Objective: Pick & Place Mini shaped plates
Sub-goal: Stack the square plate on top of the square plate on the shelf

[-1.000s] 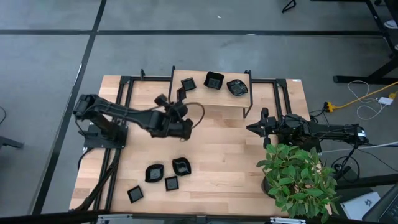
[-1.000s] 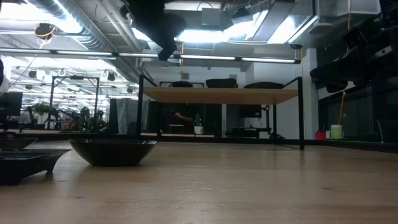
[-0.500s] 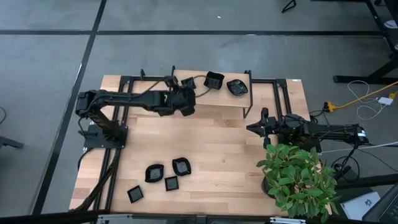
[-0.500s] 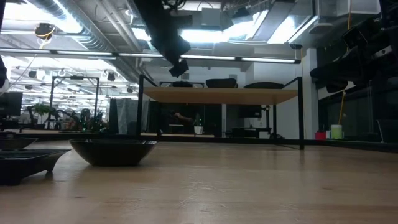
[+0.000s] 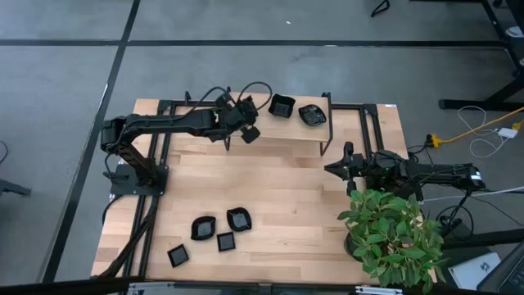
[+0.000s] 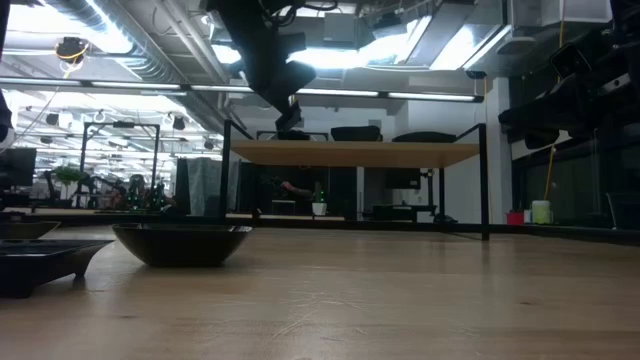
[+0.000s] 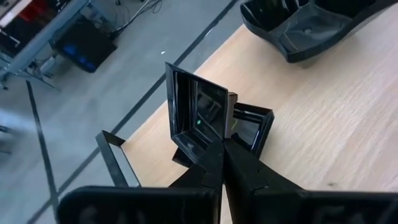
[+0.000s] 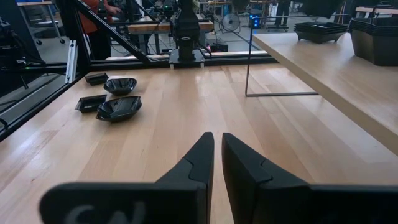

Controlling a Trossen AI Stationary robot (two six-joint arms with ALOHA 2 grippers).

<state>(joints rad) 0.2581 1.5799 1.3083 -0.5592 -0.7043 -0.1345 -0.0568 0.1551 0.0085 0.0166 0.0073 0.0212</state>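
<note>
Up near the top middle of the high view, the left gripper [image 5: 246, 123] hangs over the left end of the shelf [image 5: 262, 131]. Its fingers are pinched tight on the rim of a small square plate [image 7: 198, 113]. In the left wrist view the plate stands up on its edge between the fingers, and a second square plate [image 7: 252, 127] sits right behind it on the shelf.

Two more plates sit on the shelf, a square one [image 5: 282, 106] and a wavy one [image 5: 311, 114]. Four others [image 5: 214, 233] lie on the table in the lower left of the high view.

These plates look small, hard and shiny. I think they are light, but slick, so one could slip or swing when only its edge is held. They may chip if dropped. The thin rim looks like the best spot to pinch, since the flat middle gives nothing to grab.

At the right side of the high view, the right gripper [image 5: 336, 169] waits low over the table. Its fingers are almost together and hold nothing.
</note>
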